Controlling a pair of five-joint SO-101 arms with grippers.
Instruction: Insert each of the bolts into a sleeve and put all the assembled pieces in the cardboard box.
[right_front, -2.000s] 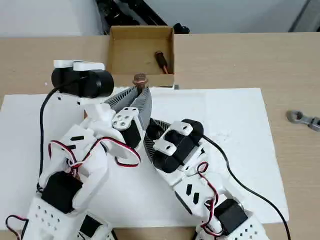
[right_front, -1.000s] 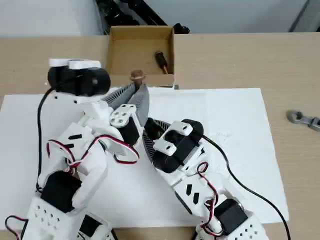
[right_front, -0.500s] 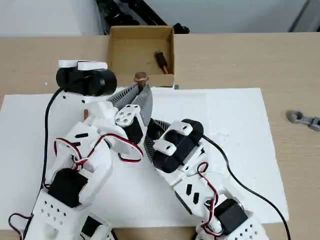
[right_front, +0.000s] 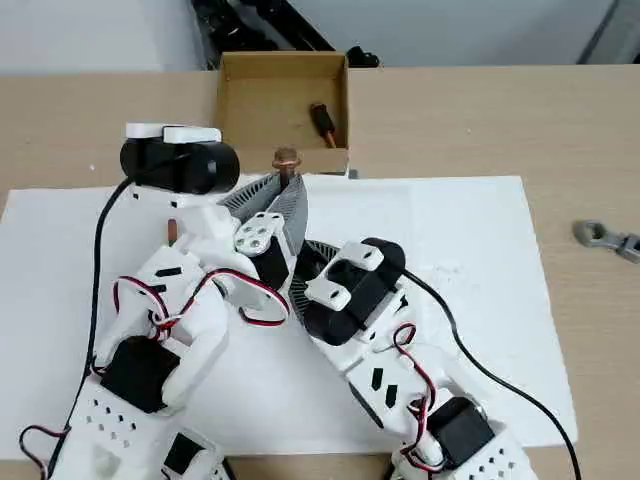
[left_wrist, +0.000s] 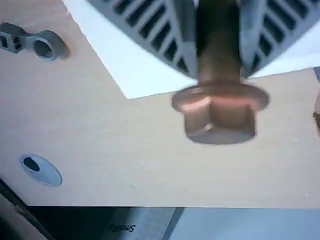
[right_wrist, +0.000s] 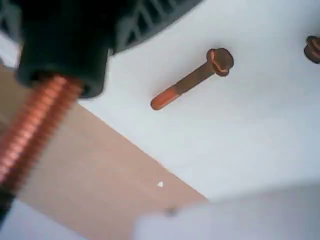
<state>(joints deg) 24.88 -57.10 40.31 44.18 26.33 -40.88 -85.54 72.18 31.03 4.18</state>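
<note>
Starting nearest: no shift worth noting in the right arm (right_front: 400, 370) over the last two seconds, lying low across the white sheet (right_front: 470, 260). Further in, a small sideways swing of the left arm (right_front: 165, 300), first a touch away from its partner, then back toward it, carrying the bolt (right_front: 286, 159) along in a slight wobble. Ends with the bolt head just short of the front wall of the cardboard box (right_front: 240, 105), much as two seconds ago. Reads as fine aligning rather than transport: probably working the thread into the sleeve (right_wrist: 55, 50), so no finished piece to drop in yet.

Pose next. Right arm folded low and angled inward, right jaws tucked beneath the left ones, seemingly clamped on the black sleeve, showing copper thread (right_wrist: 30, 134) poking out of one end in the right wrist view. Left arm stretched forward over the sheet, left jaws closed on the bolt's shank just behind the flanged head, aiming that head at the box and keeping it clear of the worktop (right_front: 480, 120).

Elsewhere on the sheet, one loose bolt (right_wrist: 192, 82) lying flat, plus the head of a further bolt (right_wrist: 314, 48) at the edge of the right wrist view. Farther off, inside the box, one assembled piece (right_front: 322, 122) near the right-hand wall. Out on bare worktop to the right, a wrench (right_front: 605, 237), well apart from everything else.
</note>
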